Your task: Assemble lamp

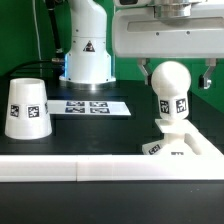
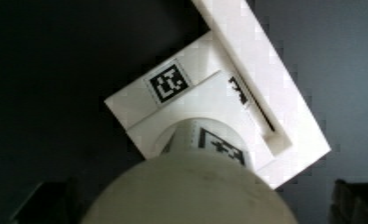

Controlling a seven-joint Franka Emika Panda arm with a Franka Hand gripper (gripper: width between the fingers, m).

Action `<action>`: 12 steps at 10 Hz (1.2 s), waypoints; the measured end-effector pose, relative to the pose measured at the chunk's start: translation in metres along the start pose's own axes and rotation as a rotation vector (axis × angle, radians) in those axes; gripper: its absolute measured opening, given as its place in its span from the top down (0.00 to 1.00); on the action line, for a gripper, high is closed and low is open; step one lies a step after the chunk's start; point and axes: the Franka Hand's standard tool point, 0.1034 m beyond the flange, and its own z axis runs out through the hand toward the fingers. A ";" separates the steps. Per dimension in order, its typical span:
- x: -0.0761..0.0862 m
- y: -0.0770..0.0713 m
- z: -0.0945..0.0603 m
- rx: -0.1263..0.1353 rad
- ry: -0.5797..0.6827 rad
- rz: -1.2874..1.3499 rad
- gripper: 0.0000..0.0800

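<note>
Found the bulb (image 1: 170, 95) upright on the base (image 1: 188, 146) at the frame's lower right, its foot seemingly seated in the base's raised middle. Noted the base pushed against the rail (image 1: 60, 168), probably to brace it against turning. Saw the gripper (image 1: 176, 75) spread wide, fingers flanking the bulb's ball, clamping nothing. Spotted the shade (image 1: 27, 108) wide end down on the bench (image 1: 110, 130), far left, inside hidden.

A green backdrop (image 1: 15, 30) rises behind a black table (image 1: 110, 135) carrying the marker board (image 1: 92, 106), a white rail (image 1: 40, 168) along its front.
</note>
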 end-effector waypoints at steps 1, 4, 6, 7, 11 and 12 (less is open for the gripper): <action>0.000 0.000 0.000 0.000 0.000 -0.065 0.13; 0.004 0.002 -0.002 0.001 0.003 -0.310 0.13; 0.008 0.006 -0.003 0.002 0.006 -0.480 0.13; 0.009 0.007 -0.003 0.002 0.007 -0.544 0.13; 0.010 0.007 -0.003 -0.001 0.007 -0.759 0.13; 0.011 0.007 -0.002 -0.008 0.008 -0.826 0.13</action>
